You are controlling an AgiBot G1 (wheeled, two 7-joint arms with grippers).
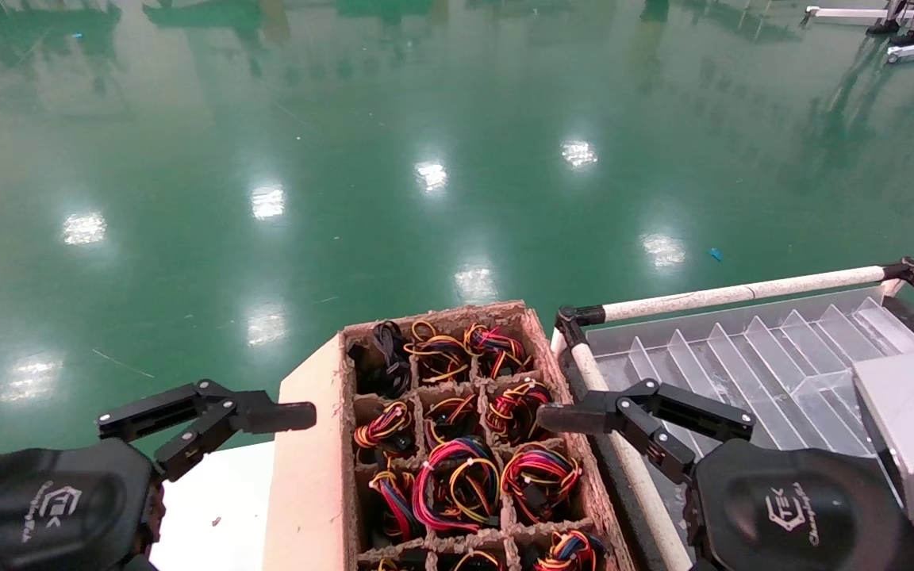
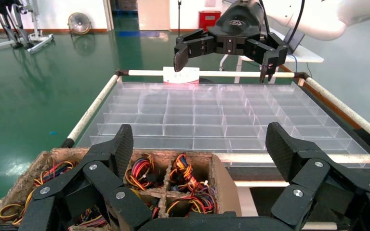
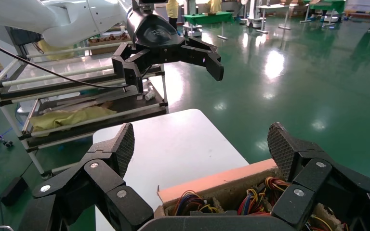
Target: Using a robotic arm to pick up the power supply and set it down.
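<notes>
A brown carton (image 1: 310,476) with divider cells holds several looped bundles of red, yellow and black wires (image 1: 457,484). No metal box shows among them, so the power supply is hidden. My left gripper (image 1: 298,418) hangs open beside the carton's left wall, pointing right. My right gripper (image 1: 560,418) hangs open over the carton's right edge, pointing left. Nothing sits between either pair of fingers. In the left wrist view my open left gripper (image 2: 200,144) frames wire-filled cells (image 2: 188,185), with the right gripper (image 2: 224,67) farther off. The right wrist view shows the right gripper (image 3: 202,144) above the carton's edge (image 3: 212,180).
A clear divided tray (image 1: 743,349) lies on a cart with white rails (image 1: 743,292), right of the carton. A white table (image 1: 219,507) lies under and left of the carton. A shelf cart (image 3: 77,96) stands beyond the table. Green floor surrounds everything.
</notes>
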